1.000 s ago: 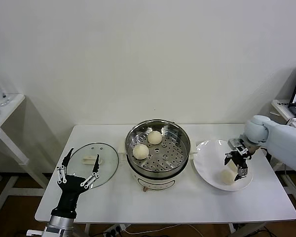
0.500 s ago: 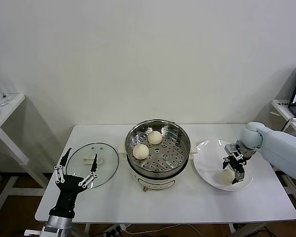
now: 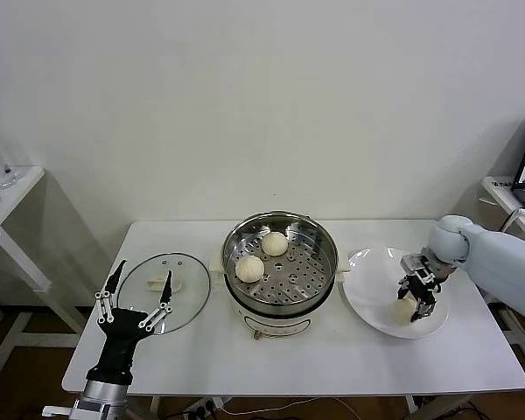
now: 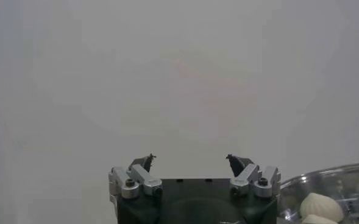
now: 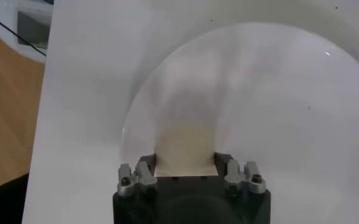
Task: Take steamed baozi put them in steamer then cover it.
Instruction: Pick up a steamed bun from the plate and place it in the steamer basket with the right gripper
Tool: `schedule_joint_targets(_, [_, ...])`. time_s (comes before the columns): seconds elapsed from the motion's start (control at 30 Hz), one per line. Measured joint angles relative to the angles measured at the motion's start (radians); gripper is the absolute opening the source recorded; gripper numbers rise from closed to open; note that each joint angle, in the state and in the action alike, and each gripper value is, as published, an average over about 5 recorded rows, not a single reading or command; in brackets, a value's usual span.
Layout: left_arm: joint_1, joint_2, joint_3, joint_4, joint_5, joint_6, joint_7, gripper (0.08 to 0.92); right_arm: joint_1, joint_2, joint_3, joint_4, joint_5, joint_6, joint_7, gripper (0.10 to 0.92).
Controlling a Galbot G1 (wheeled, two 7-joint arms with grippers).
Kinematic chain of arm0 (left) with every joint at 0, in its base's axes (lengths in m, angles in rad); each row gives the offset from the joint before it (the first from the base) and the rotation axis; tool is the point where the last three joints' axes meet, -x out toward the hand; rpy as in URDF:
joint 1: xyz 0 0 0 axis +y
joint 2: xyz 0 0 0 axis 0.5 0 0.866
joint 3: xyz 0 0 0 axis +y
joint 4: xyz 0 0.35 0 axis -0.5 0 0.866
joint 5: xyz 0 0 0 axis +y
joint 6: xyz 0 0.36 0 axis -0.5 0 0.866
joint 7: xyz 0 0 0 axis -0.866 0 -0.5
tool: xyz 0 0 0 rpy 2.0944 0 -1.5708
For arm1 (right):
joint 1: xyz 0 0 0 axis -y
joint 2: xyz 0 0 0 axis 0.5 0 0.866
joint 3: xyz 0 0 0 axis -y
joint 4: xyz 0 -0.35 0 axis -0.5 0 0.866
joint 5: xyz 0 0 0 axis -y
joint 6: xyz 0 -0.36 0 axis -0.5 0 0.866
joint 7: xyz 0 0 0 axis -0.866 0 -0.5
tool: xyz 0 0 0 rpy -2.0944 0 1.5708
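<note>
Buns number three in view: two [image 3: 275, 243] [image 3: 249, 268] sit side by side on the perforated tray inside the steamer [image 3: 282, 224], and a third bun [image 3: 403, 309] lies on the white plate [image 3: 367, 302] at the robot's right. The steamer, a shiny steel pot on a white base, stands at the middle of the white worktop [image 3: 332, 359], with the plate just beside it.

One right end effector [image 3: 414, 305] is down on the plate, its fingers set on either side of the third bun and closed against it; the right wrist view shows the same bun [image 5: 185, 146] pinched between the two fingers [image 5: 144, 173], resting on the plate [image 5: 277, 91].

One glass lid [image 3: 192, 289] with a metal rim lies flat on the worktop at the robot's left, near the steamer, its white handle [image 3: 162, 282] on top.

One left end effector [image 3: 138, 302] hangs over the near edge of the lid with its fingers spread wide and nothing between them. In its wrist view the end effector [image 4: 189, 161] shows gaping fingers, and at the edge the steamer rim [image 4: 325, 173] with two buns [image 4: 320, 207] [image 4: 301, 220].
</note>
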Motion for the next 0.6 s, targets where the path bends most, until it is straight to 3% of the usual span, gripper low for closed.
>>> schedule_joint_targets(0.6, [0.008, 0.015, 0.011, -0.023, -0.001, -0.005, 0.000, 0.823, 0.436, 0.174, -0.139, 0.145, 0.123, 0.241, -0.042, 0.669])
